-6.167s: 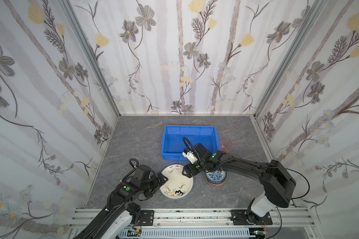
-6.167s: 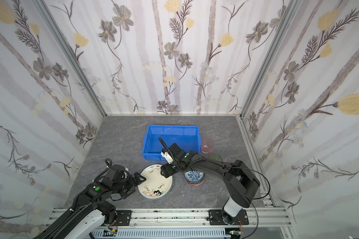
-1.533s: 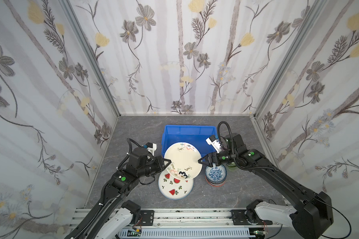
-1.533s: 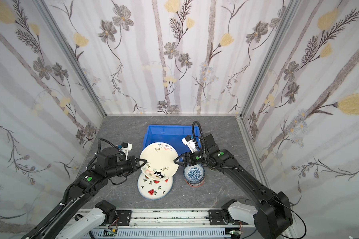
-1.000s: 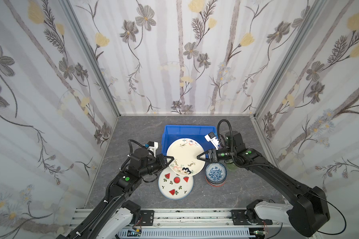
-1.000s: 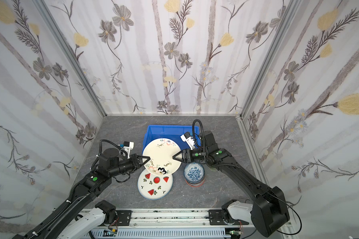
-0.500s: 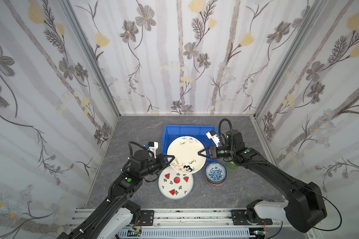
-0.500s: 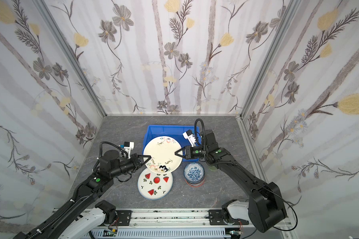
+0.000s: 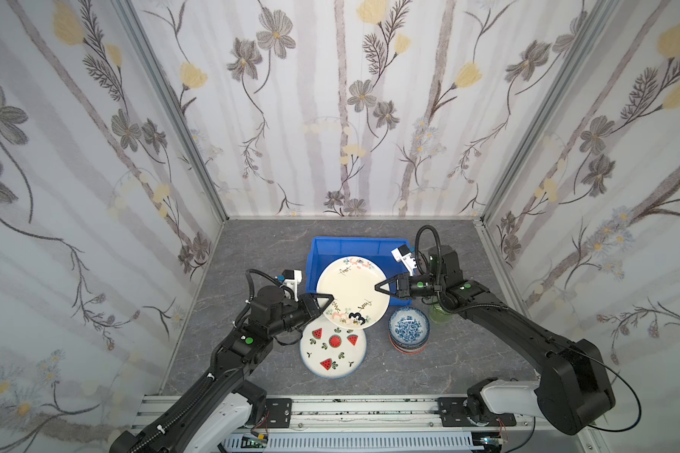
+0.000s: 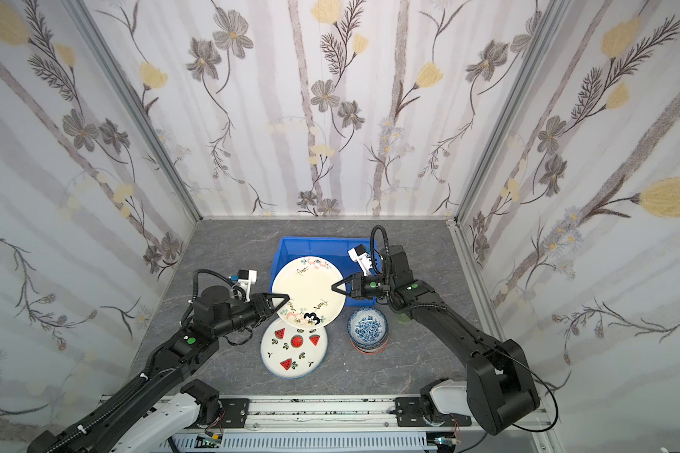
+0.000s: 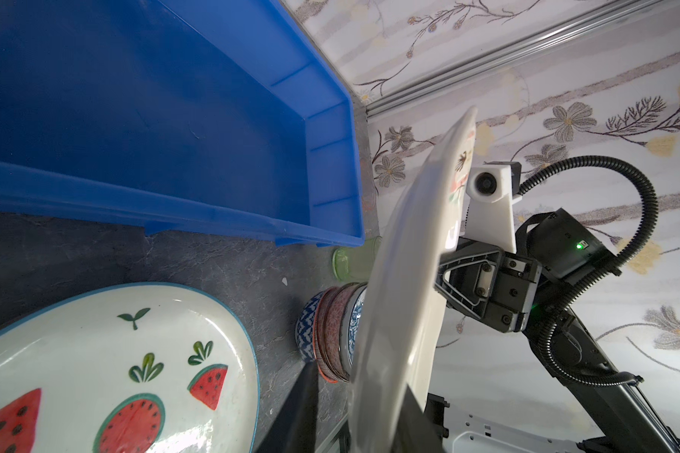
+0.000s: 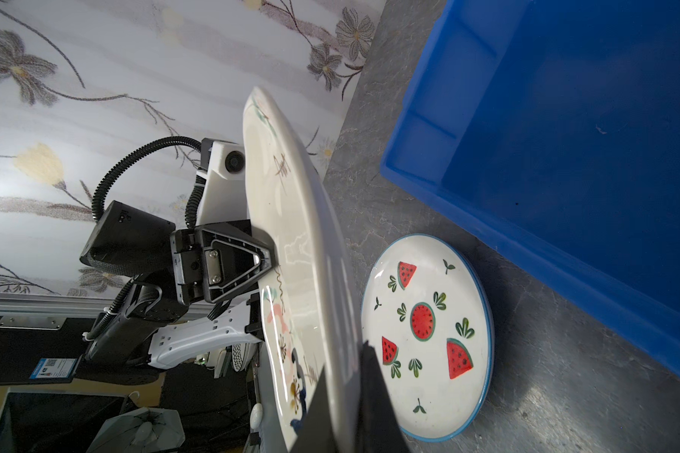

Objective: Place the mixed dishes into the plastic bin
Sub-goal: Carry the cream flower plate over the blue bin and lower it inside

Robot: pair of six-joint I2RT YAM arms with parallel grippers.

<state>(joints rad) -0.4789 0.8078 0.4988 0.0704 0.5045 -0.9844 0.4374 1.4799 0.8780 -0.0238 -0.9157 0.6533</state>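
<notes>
**A:** Where's the cream plate [image 9: 352, 290] just now?

**B:** In the air, over the near edge of the blue bin [image 9: 354, 245], which sits toward the back edge of the grey table [image 9: 252, 255]. The right gripper [image 9: 378, 288] is clamped on its rim. The left gripper [image 9: 324, 304] has its jaws partly apart round the opposite rim, with a gap beside one finger [image 11: 291, 408].

**A:** What worries you?

**B:** I reckon one pinch on the rim is little for so wide a plate. It could swing down and slip out, onto the watermelon plate [image 9: 332, 343] below or the bin's near wall. The left jaws might snag the rim if they draw away crooked.

**A:** Anything you can't see?

**B:** The bin's near wall is under the cream plate in both top views. The green cup [image 9: 440, 315] is half behind the right arm, beside the stack of bowls [image 9: 408, 329], and I can't count those bowls. How deep the right grip bites is hard to judge too
</notes>
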